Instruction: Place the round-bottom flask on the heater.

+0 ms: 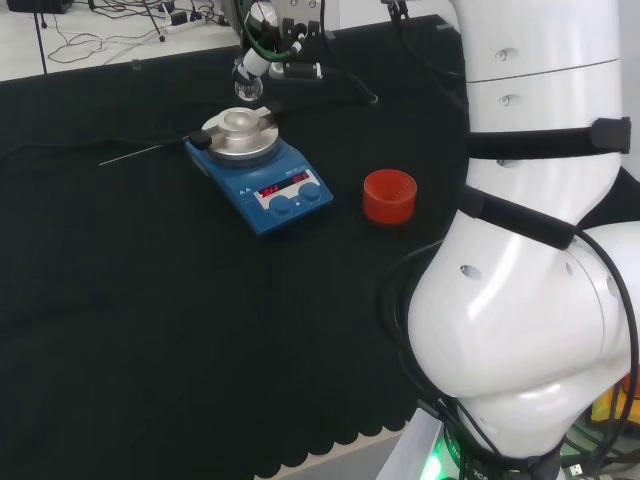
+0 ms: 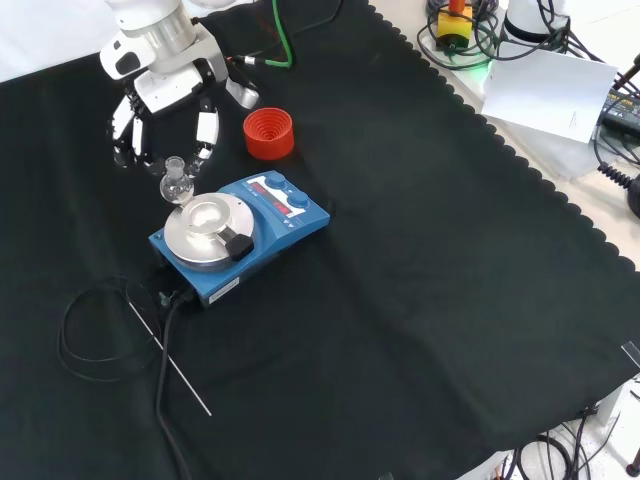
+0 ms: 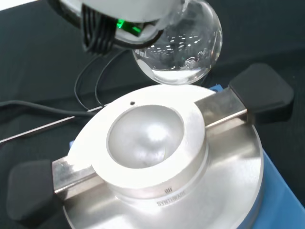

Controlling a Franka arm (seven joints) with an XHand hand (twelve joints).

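Blue heater sits at centre-left of the front view on the black tabletop. Just above-left, the round-bottom flask hangs off its plate — pinched in the hand, fingers curled around its neck.

Black-cloth bench, blue heater w/ cable, red ring stand, thin rod

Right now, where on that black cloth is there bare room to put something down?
Front view: bare black cloth right of the blue heater, out to the scalloped edge. Crowded around the heater: red ribbed ring, hand holding the clear round-bottom flask, cables and thin rod.
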